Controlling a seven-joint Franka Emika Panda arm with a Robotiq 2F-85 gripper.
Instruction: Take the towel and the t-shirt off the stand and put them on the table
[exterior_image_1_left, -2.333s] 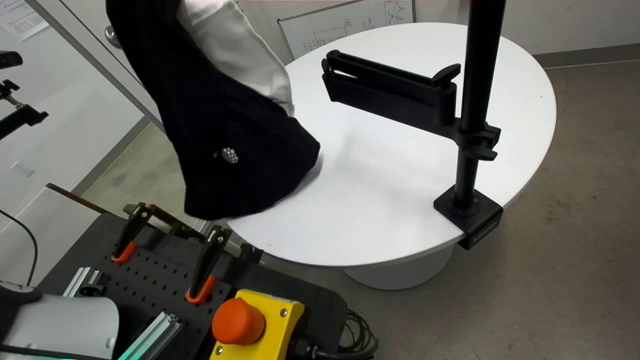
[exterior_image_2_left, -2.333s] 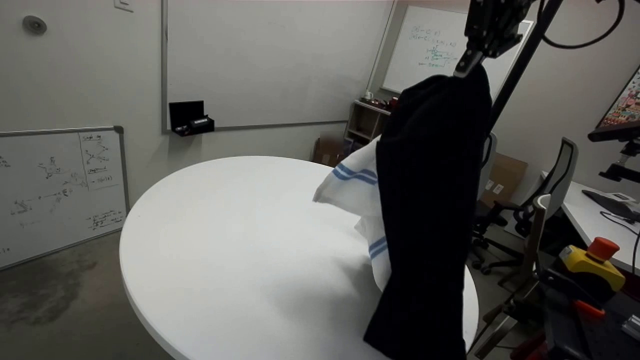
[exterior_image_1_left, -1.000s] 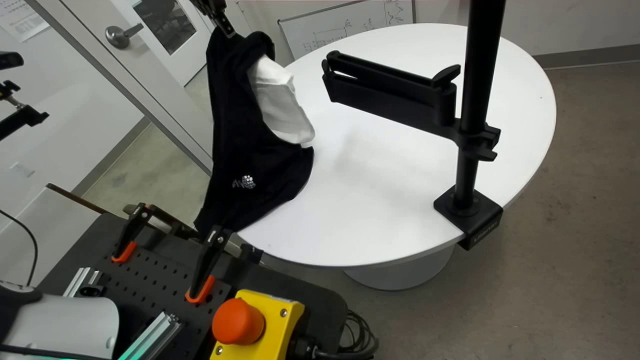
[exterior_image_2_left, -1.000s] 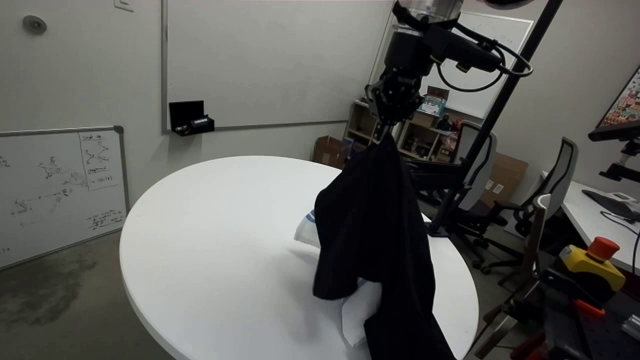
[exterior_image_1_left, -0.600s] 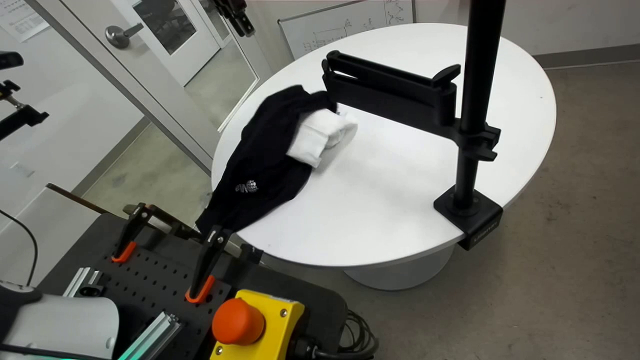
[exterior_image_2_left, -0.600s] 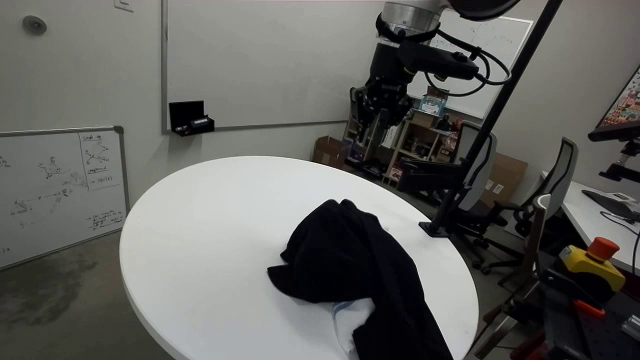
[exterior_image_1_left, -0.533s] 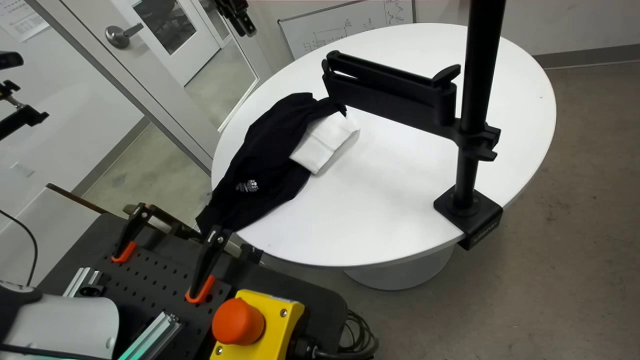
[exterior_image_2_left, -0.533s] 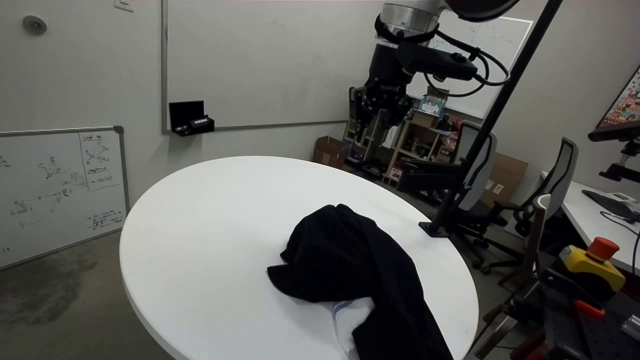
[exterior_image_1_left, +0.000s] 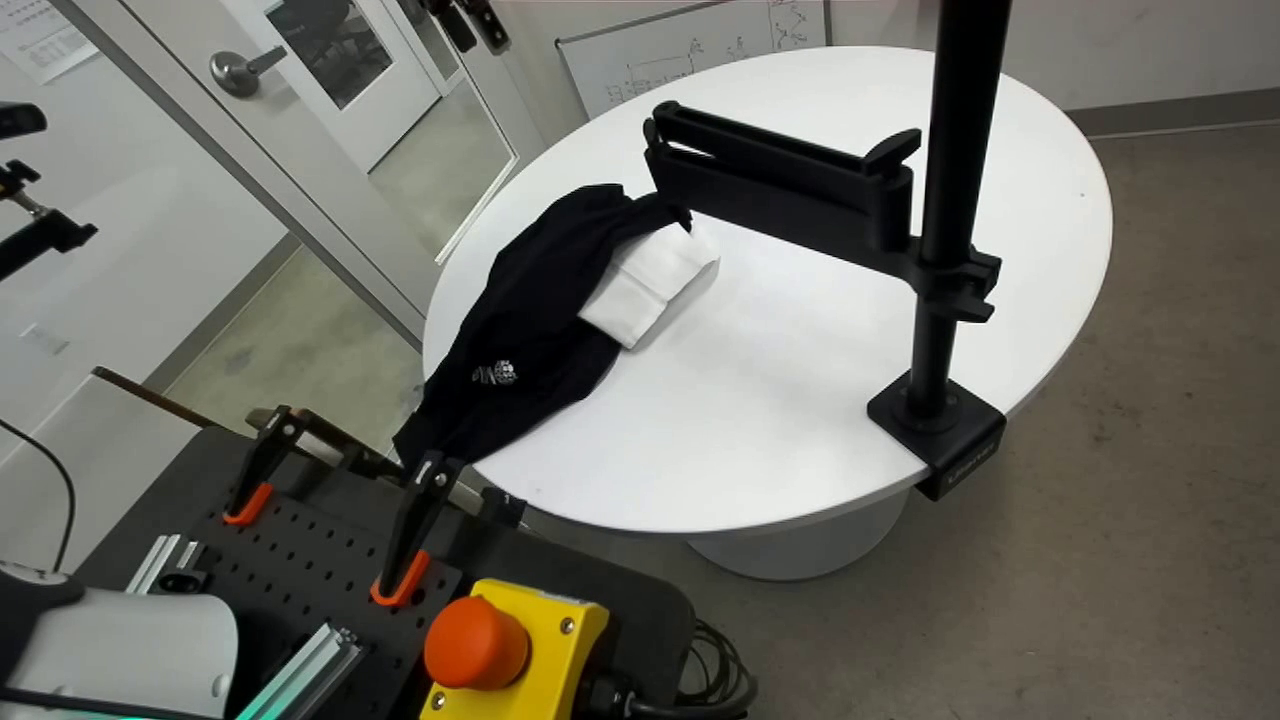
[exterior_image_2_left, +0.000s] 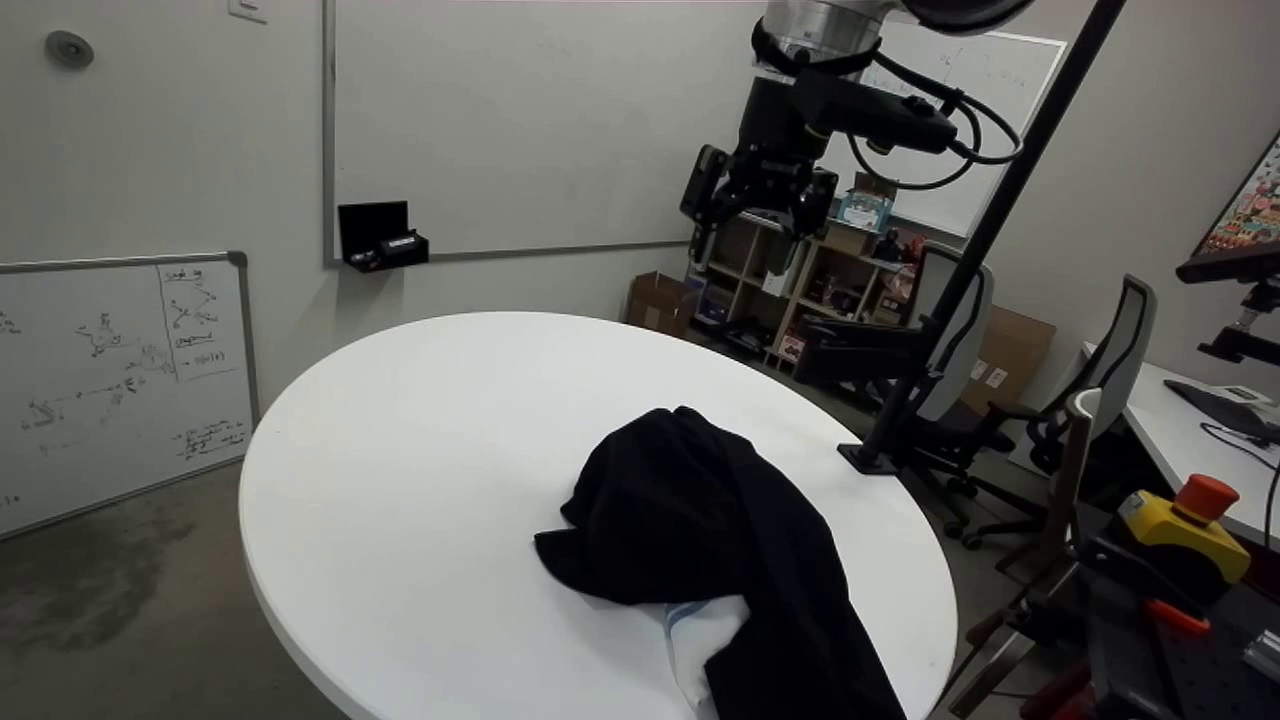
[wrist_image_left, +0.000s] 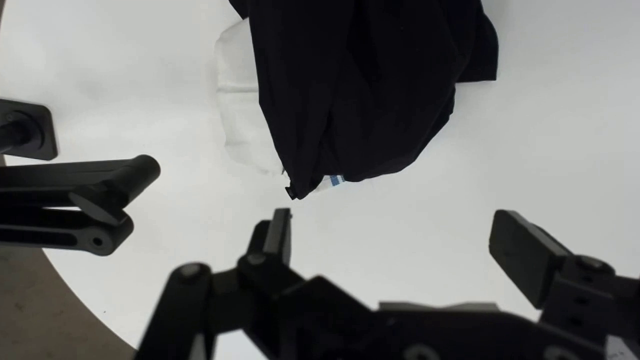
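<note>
While the jaws hung over the worktop (exterior_image_1_left: 780, 430), their state: spread wide, the fingers (wrist_image_left: 527, 255) well apart in the lower half of the wrist view, bare worktop showing between them.
T-shirt (exterior_image_2_left: 680, 510): lay crumpled on the worktop in both exterior views, and at the top centre of the wrist view.
Towel (exterior_image_1_left: 650, 285): lay on the worktop in both exterior views, partly covered by the T-shirt; its blue stripes (wrist_image_left: 336, 180) peeked out mid-frame in the wrist view.
Stand (exterior_image_1_left: 945, 255): rose at the right of the frame in both exterior views, its base (exterior_image_1_left: 935, 425) at the worktop's edge, its flat arm (exterior_image_1_left: 780, 195) reaching left; both cloths lay off it.
Pale emblem (exterior_image_1_left: 495, 373): showed on the T-shirt, left of centre in an exterior view.
Yellow box (exterior_image_1_left: 555, 645): sat low in the frame in both exterior views.
</note>
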